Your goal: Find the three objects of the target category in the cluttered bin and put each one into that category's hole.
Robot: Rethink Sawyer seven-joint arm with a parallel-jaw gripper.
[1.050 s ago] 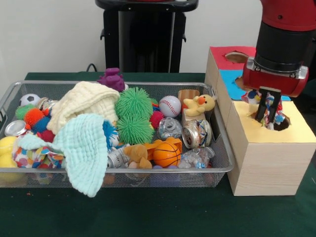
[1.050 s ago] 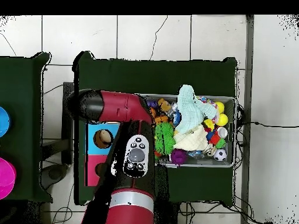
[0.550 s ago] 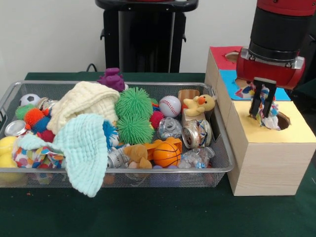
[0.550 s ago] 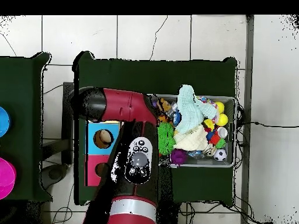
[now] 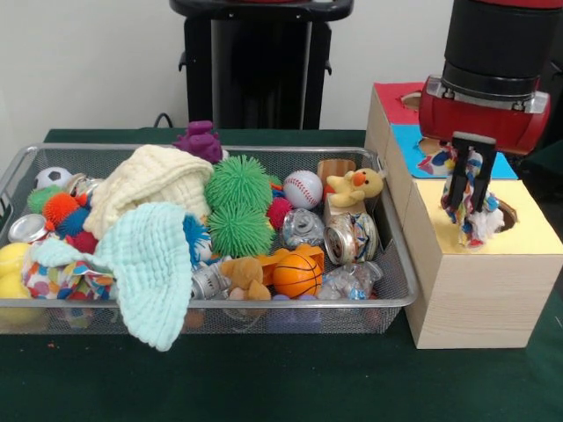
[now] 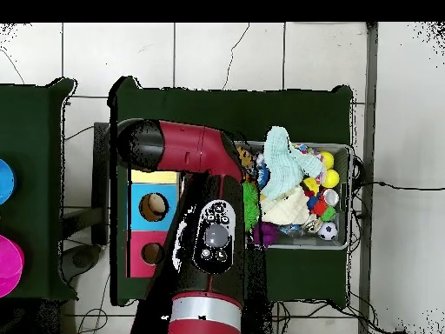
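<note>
— Cloth (image 5: 479, 220), the patterned one: where?
— Pinched in the gripper (image 5: 466, 198), dangling over the box's (image 5: 479, 281) yellow top, at three o'clock from the wire bin (image 5: 387, 294).

The red and black arm (image 6: 204, 252) hangs upright, its claw (image 5: 466, 189) pointing down with fingers nearly together.
</note>
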